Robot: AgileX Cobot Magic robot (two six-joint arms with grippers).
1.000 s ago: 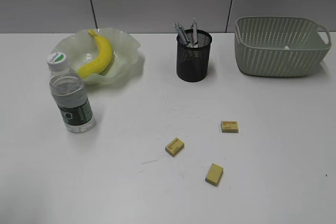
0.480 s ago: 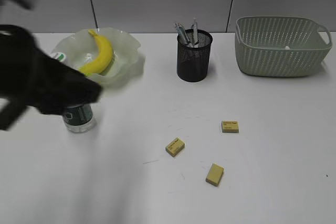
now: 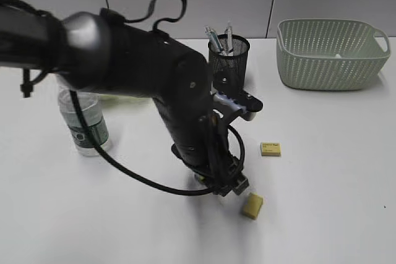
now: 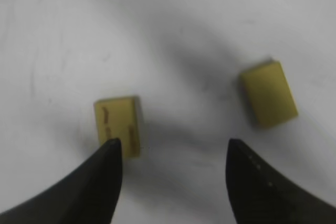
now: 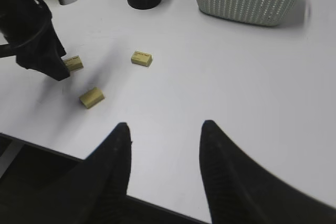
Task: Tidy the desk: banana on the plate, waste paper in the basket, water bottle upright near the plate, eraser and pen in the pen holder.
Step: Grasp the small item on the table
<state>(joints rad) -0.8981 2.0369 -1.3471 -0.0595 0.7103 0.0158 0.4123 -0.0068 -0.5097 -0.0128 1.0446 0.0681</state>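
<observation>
Step in hand: picking up an eraser for the pen holder; the pens already stand in it.
Left end effector: spread wide, holding nothing, low over the surface; judged ready to descend.
Target eraser: flat on the surface, just ahead of the left finger, not centred in the gap.
Second eraser: off to the right, beyond the other finger, lying at an angle.
Third eraser: apart from both, nearer the pen holder.
Doing it well: shift sideways so the target sits midway between the fingers, square to its sides, then lower until the tips nearly meet the surface before closing. A thin flat block would likely slip out of a high or skewed pinch.
Right end effector: open, empty, parked well back from the erasers.
Bottle: upright at the left; the arm hides the plate and banana, so I cannot tell their state.
Basket: at the far right.
Left wrist view only: the eraser's offset from the fingers.
Exterior view: the arm hides that eraser.
Right wrist view only: all three erasers together, with the target at the left end effector's tips.
</observation>
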